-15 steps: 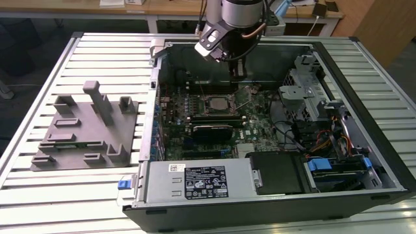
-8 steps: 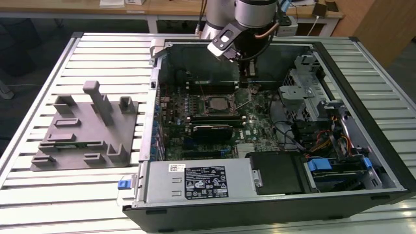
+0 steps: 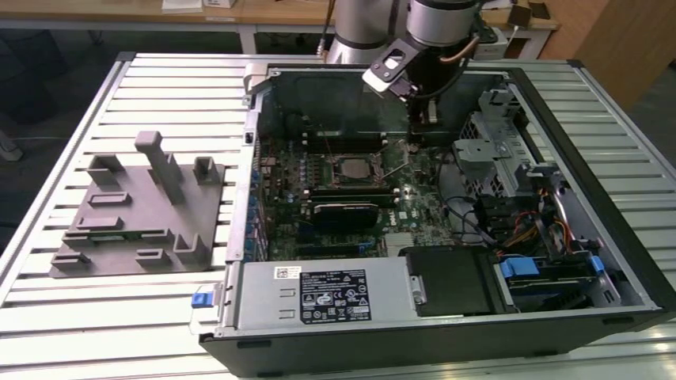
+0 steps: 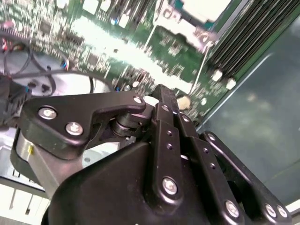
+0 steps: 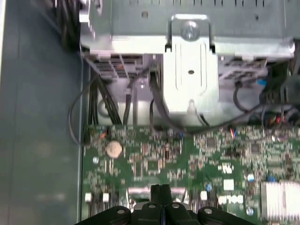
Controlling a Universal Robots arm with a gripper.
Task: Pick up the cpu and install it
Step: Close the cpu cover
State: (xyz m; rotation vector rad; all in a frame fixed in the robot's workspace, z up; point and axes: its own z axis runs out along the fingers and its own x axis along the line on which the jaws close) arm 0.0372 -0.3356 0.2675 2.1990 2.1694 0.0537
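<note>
The cpu (image 3: 354,168) is a small silvery square lying flat in the socket frame at the middle of the green motherboard (image 3: 423,202), inside the open computer case. In the second wrist view the cpu (image 4: 201,8) shows as a bright pale square within its metal frame. My gripper (image 3: 425,127) hangs above the board near the case's back wall, towards the exterior view's right of the socket and apart from it. Its black fingers (image 5: 161,191) are pressed together with nothing between them, and they are shut in the second wrist view (image 4: 161,96) too.
A grey moulded tray (image 3: 138,210) with upright posts lies on the slatted table at the exterior view's left. Inside the case are a metal drive cage (image 3: 507,146), loose cables (image 3: 528,229), a black block (image 3: 454,281) and a labelled power supply (image 3: 317,297).
</note>
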